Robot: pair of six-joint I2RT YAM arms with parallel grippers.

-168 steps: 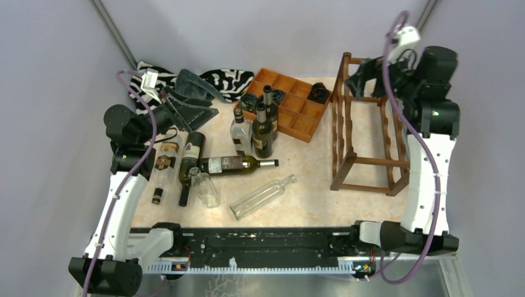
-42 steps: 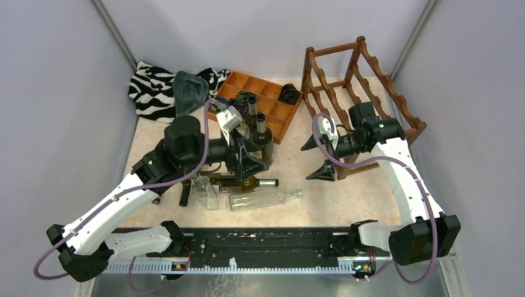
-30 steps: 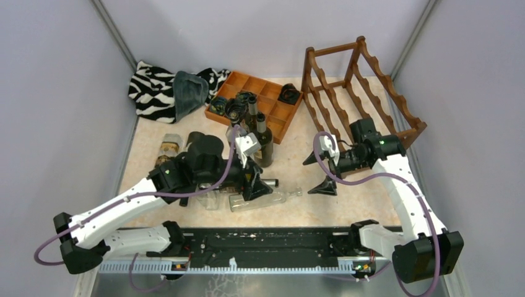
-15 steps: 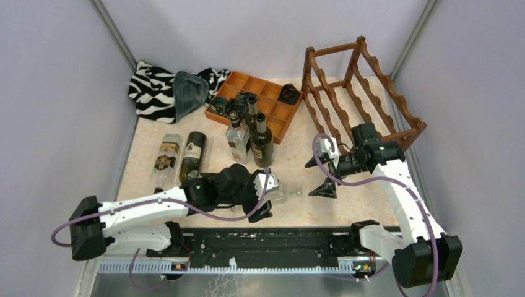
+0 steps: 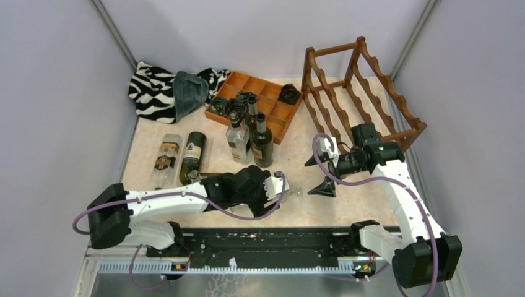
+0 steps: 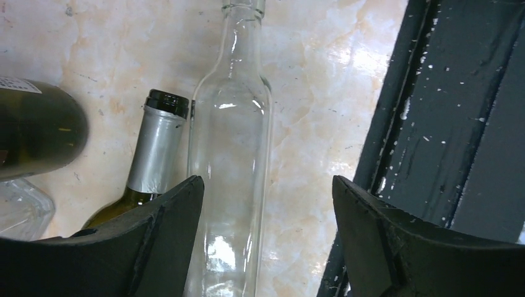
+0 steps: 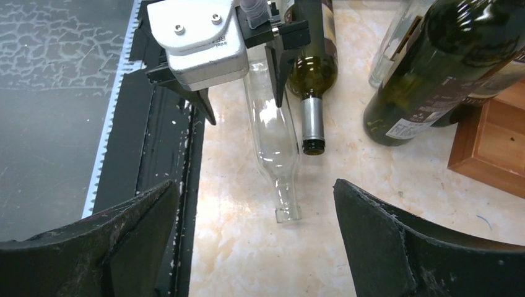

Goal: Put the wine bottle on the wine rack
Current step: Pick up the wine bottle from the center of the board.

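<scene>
A clear glass wine bottle (image 6: 229, 154) lies on the marble table near its front edge, neck pointing right in the top view (image 5: 294, 192). My left gripper (image 6: 266, 182) is open and straddles its body; the bottle sits close to the left finger, untouched as far as I can see. A green bottle with a silver foil neck (image 6: 155, 154) lies right beside it. My right gripper (image 5: 317, 175) hangs open above the table, facing the clear bottle's mouth (image 7: 288, 213). The reddish-brown wine rack (image 5: 334, 48) stands at the back right with no bottle in it.
Three bottles stand upright (image 5: 262, 145) mid-table, and two more lie at the left (image 5: 192, 158). An orange compartment tray (image 5: 263, 86) and zebra cloth (image 5: 148, 86) sit at the back. The black rail (image 6: 446, 124) runs along the front edge, beside my left gripper's right finger.
My left arm has swung from the standing bottles toward the front edge and come down over the clear bottle. The right gripper has come down and is now still, open.
</scene>
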